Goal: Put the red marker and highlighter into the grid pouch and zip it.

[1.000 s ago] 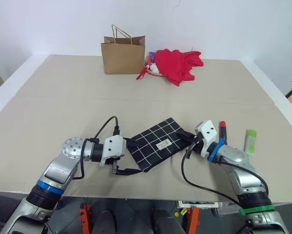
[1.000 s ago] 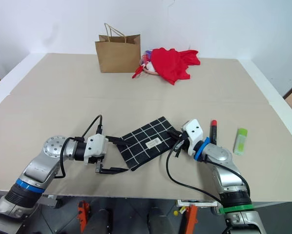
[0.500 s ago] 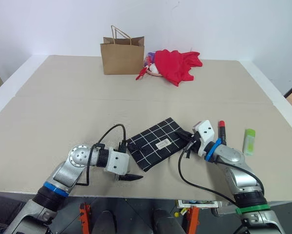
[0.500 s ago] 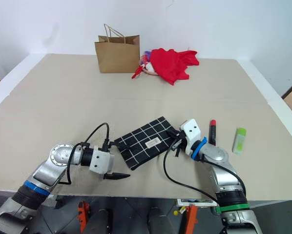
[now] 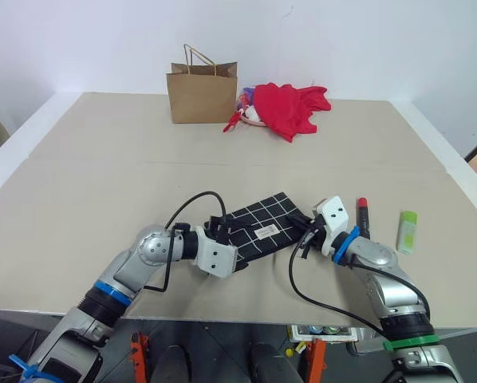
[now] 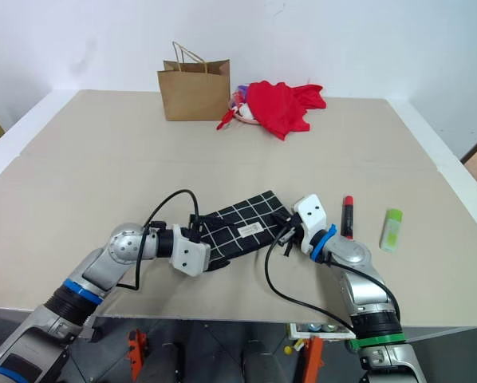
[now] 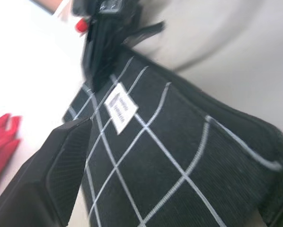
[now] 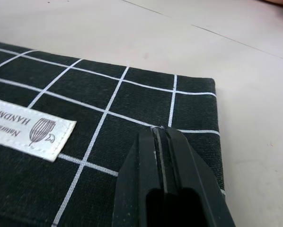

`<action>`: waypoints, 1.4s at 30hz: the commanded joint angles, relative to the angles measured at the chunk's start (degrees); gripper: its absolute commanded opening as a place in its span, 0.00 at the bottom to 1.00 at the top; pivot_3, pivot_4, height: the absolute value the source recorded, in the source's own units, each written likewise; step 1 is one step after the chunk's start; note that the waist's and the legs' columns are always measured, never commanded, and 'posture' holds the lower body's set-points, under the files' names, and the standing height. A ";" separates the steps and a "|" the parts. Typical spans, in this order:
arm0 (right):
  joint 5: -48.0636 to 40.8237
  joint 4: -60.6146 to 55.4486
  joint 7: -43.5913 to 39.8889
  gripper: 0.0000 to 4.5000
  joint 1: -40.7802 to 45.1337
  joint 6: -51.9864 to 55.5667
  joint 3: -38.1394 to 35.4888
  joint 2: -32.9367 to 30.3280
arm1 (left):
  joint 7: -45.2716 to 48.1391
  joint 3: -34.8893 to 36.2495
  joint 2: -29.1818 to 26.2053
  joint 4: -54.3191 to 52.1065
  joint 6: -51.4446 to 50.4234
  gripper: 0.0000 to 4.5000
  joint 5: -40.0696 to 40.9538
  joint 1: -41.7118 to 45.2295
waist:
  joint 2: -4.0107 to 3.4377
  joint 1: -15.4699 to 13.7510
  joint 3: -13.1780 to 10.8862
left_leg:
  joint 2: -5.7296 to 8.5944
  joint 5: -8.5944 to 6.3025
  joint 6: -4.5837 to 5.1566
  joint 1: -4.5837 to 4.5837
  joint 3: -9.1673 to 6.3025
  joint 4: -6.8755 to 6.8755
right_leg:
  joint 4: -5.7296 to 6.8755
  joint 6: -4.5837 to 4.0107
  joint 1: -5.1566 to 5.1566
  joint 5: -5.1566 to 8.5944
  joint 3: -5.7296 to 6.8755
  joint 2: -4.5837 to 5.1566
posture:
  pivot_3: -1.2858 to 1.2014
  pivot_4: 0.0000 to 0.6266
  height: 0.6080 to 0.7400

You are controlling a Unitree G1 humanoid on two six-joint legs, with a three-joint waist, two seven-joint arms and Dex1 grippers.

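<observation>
I am sliding my left gripper (image 5: 237,257), fingers apart, onto the grid pouch (image 5: 262,230); right gripper (image 5: 302,234) fingers together pinning its far end, markers waiting

We see the grid pouch (image 5: 262,233) lying flat on the worktop (image 5: 103,167) near its near edge; the left claw (image 5: 232,257) sits at the pouch's left near end and the right claw (image 5: 302,227) at its right end; right of that claw lies the red marker (image 5: 362,215), and further right, apart, the highlighter (image 5: 407,230); at the far edge stands a paper bag (image 5: 202,91), a cloth heap (image 5: 290,106) just right of it.
</observation>
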State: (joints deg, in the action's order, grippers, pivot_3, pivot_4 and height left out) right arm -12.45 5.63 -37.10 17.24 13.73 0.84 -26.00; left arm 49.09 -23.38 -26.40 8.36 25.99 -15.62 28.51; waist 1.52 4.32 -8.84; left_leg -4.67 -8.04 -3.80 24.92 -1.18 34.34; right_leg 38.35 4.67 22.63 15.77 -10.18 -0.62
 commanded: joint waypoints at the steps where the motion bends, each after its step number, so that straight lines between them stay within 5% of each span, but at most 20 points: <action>1: -0.19 -2.81 0.38 0.01 -0.43 0.42 -0.65 0.12 | -1.25 -1.13 -0.96 2.71 -1.45 1.00 -3.63 0.17 | 0.00 0.01 0.00 | 0.00 0.01 0.01 -0.01 0.00 0.00 | 0.00 -0.01 -0.02 -0.01 0.00 0.00 | 0.52 0.24 1.00; 8: -0.21 -3.35 0.39 0.00 -0.88 0.90 -0.42 0.33 | -2.22 -1.96 -1.20 5.62 0.73 0.95 -3.51 1.69 | 0.00 0.08 0.00 | 0.00 0.01 0.01 -0.25 0.01 -0.01 | -0.01 -0.04 -0.25 -0.02 -0.01 0.00 | 0.52 0.24 1.00; 10: -0.19 -3.27 0.37 0.00 -0.75 0.96 -0.39 0.38 | -2.42 -2.19 -1.27 6.71 2.14 0.82 -3.63 2.67 | 0.00 0.12 0.00 | 0.00 0.01 0.01 -0.26 0.01 -0.01 | -0.01 -0.06 -0.25 -0.03 -0.01 0.01 | 0.52 0.24 1.00; 18: -0.16 -3.87 0.01 0.00 -1.03 0.89 -0.45 0.18 | -1.79 -3.06 -1.95 10.39 6.13 0.01 -3.18 4.87 | -0.02 0.15 0.00 | 0.00 0.01 0.00 -0.25 0.02 -0.14 | -0.02 -0.03 -0.20 0.00 -0.01 0.00 | 0.52 0.24 1.00; 25: -3.03 -9.58 -0.82 0.00 -1.34 0.87 -3.53 -1.23 | 1.01 0.01 -2.00 16.79 7.52 0.01 4.46 8.40 | -0.06 0.19 -0.02 | 0.00 0.01 0.00 -0.26 0.01 -0.27 | -0.03 -0.03 -0.14 0.03 -0.01 -0.01 | 0.52 0.24 1.00; 36: -14.69 -24.23 -8.23 0.99 -9.84 2.02 -15.15 -8.68 | 18.85 8.41 0.13 16.54 -2.11 0.00 28.38 10.35 | -0.10 -0.19 -0.06 | 0.06 -0.13 -0.06 0.36 -0.10 -0.49 | -0.03 0.29 0.38 0.28 0.06 0.00 | 0.52 0.24 1.00; 42: -15.14 -25.99 -11.16 0.99 -15.91 -0.65 -14.46 -8.56 | 21.31 10.09 0.31 14.70 -3.55 0.00 29.71 11.10 | -0.12 -0.17 -0.08 | 0.09 -0.26 0.00 0.35 -0.25 -0.60 | -0.03 0.28 0.35 0.52 0.17 -0.01 | 0.52 0.24 1.00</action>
State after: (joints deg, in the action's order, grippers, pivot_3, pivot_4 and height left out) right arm -26.40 -18.08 -47.80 1.22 14.70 -12.61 -34.67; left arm 69.36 -14.81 -25.84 25.58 22.00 12.91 38.35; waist 1.40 4.15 -8.91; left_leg -4.58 -8.30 -3.80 25.27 -1.44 33.74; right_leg 38.32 4.94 22.99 16.30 -10.00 -0.62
